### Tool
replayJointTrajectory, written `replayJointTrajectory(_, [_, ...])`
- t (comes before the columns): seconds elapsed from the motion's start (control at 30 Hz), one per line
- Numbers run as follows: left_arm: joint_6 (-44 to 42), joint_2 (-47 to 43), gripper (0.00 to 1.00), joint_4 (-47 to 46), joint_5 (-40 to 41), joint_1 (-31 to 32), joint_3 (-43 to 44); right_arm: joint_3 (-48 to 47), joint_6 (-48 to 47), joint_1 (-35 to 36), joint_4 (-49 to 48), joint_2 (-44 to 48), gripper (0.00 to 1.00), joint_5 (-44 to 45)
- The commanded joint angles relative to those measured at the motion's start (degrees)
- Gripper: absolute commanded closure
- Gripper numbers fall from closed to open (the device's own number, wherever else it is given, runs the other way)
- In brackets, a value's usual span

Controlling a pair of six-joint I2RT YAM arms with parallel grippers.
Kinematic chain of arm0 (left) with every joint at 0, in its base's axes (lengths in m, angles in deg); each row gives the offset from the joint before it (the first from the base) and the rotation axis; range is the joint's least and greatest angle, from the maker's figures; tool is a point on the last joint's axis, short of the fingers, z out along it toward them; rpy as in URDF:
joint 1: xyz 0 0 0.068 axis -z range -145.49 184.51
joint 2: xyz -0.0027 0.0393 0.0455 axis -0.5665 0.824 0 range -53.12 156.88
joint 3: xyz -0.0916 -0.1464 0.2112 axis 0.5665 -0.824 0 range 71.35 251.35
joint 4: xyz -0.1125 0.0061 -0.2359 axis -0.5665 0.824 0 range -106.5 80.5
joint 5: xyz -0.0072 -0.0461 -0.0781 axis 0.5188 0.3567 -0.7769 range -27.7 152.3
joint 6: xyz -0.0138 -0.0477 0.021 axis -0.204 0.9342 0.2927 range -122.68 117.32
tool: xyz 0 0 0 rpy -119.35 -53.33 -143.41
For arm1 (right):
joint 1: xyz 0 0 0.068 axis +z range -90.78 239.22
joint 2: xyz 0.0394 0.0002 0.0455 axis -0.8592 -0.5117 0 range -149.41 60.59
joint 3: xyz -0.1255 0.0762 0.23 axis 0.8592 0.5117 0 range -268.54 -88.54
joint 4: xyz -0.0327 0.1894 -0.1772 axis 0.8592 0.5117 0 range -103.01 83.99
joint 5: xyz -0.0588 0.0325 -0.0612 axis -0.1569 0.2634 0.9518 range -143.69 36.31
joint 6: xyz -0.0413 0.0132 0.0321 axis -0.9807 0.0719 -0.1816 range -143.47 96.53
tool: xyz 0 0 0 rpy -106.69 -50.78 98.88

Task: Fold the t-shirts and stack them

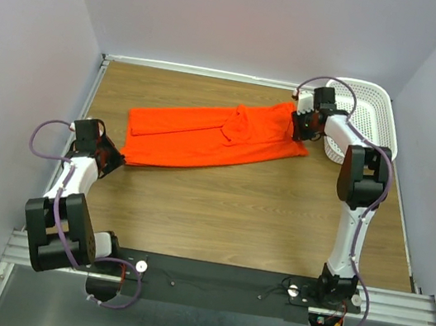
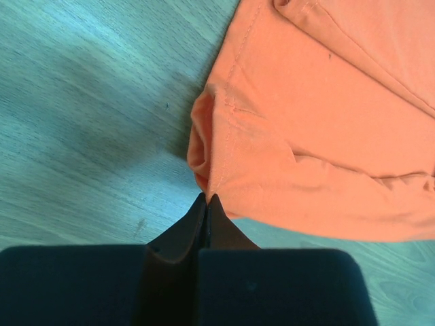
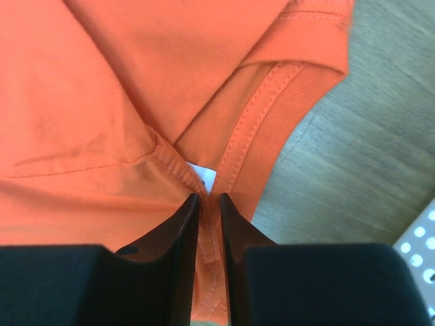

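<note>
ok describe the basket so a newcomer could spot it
Look at the wooden table, then its far right corner. The basket sits there behind the right gripper, just past the orange t-shirt. It is the only thing with white, hole-dotted plastic walls.

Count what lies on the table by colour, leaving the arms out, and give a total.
Orange: 1, the t-shirt
White: 1, the perforated basket
Total: 2
</note>
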Motion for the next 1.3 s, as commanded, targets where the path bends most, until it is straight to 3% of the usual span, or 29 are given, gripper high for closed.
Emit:
replayJointTrajectory(0.0, [-1.0,-1.1,1.0,0.2,-1.2,-0.7,0.5,-1.0,-1.6,-0.3,3.1,-1.3,0.72,7.0])
replayJointTrajectory(0.2, [-1.3,-2.6,1.0,1.4,-1.4,-1.3,0.7,-4.3,-1.6,-0.2,3.2,1.7,0.63,6.4])
replayJointTrajectory(0.43, [-1.4,-3.7,1.0,1.5,-4.6,-1.4,0.5,-3.0,-3.2,-0.3,3.2,6.9,0.56,-1.4])
replayJointTrajectory(0.73, [-1.3,-6.0,1.0,4.7,-7.5,-1.3,0.6,6.2,-11.2,0.4,4.9,15.8,0.51,-28.7])
replayJointTrajectory(0.83, [-0.5,-9.6,1.0,8.0,-7.2,-1.3,0.5,10.1,-19.3,4.2,8.7,18.5,0.51,-32.9])
replayJointTrajectory(0.93, [0.5,-14.4,1.0,10.5,-8.3,-1.4,-0.4,15.4,-25.6,13.2,9.4,21.8,0.46,-31.7])
replayJointTrajectory(0.97, [0.4,-16.1,0.98,10.9,-8.9,-1.4,-0.6,16.2,-27.0,15.0,9.3,23.1,0.43,-31.4])
replayJointTrajectory(1.0, [0.2,-16.8,0.85,12.2,-10.3,-1.4,-0.6,16.6,-28.5,16.8,9.2,23.5,0.41,-31.4])
replayJointTrajectory(1.07, [-0.9,-18.8,0.69,14.1,-11.2,-1.5,-0.4,15.8,-28.6,21.8,9.2,22.9,0.38,-30.5])
replayJointTrajectory(1.13, [-1.8,-20.1,0.65,15.1,-11.9,-1.5,0.5,14.3,-28.5,24.7,9.0,21.8,0.3,-29.6])
replayJointTrajectory(1.27, [-3.2,-23.6,0.44,18.0,-12.2,-1.5,2.2,9.9,-29.2,31.9,9.1,18.7,0.18,-28.4])
